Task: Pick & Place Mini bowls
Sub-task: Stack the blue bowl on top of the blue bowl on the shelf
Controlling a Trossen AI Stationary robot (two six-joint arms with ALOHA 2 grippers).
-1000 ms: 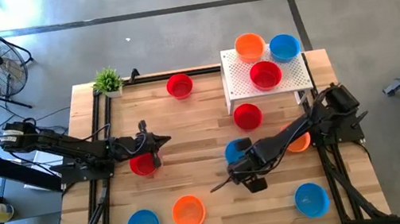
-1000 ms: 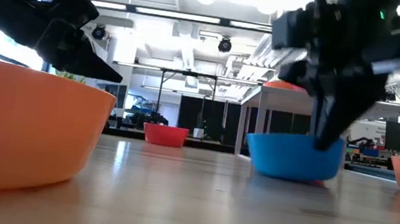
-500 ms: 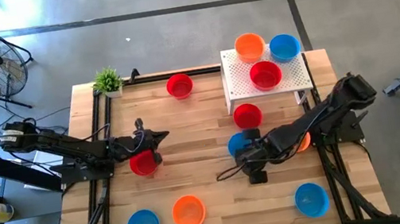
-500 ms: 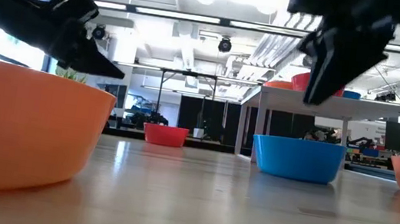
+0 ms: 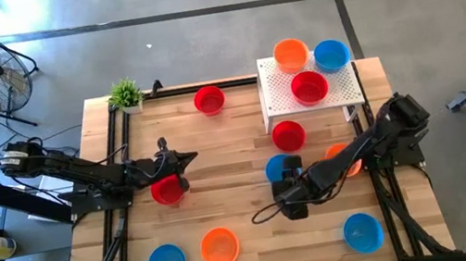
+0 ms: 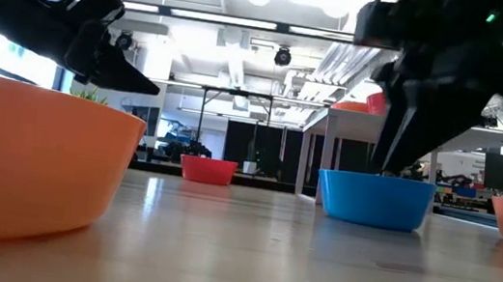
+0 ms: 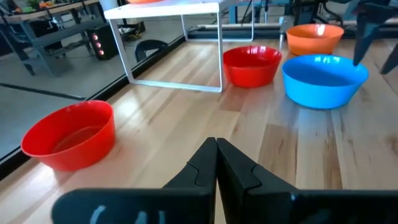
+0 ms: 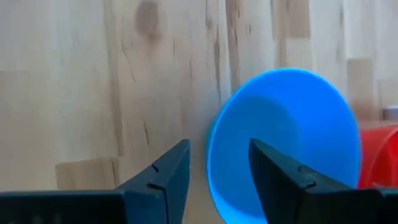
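Hovering over the blue mini bowl with the right gripper, fingers partly open and straddling the near rim, nothing held between them. Judging the step as lining up a rim pinch: lowering straight so one finger drops inside the wall and the other outside, then closing gently, since a thin glossy plastic wall is likely to slip or tip the bowl if squeezed off-centre. Sitting flat on the desk just in front of the white perforated stand, this blue mini bowl is lying close beside a red mini bowl nearer the stand and an orange mini bowl partly hidden under the right arm, so keeping the outer finger clear of those neighbours looks wise. Waiting well away from the stand, the left gripper is pointing across the desk with fingers pressed together and empty, close above another red mini bowl. Showing smooth, shiny, solid-coloured plastic with round flared walls and small flat bases, all alike in size and probably light enough to skid on the pale wood-grain planks. Carrying three more mini bowls on its flat, hole-dotted top and standing on thin white legs, the stand is leaving room beneath.
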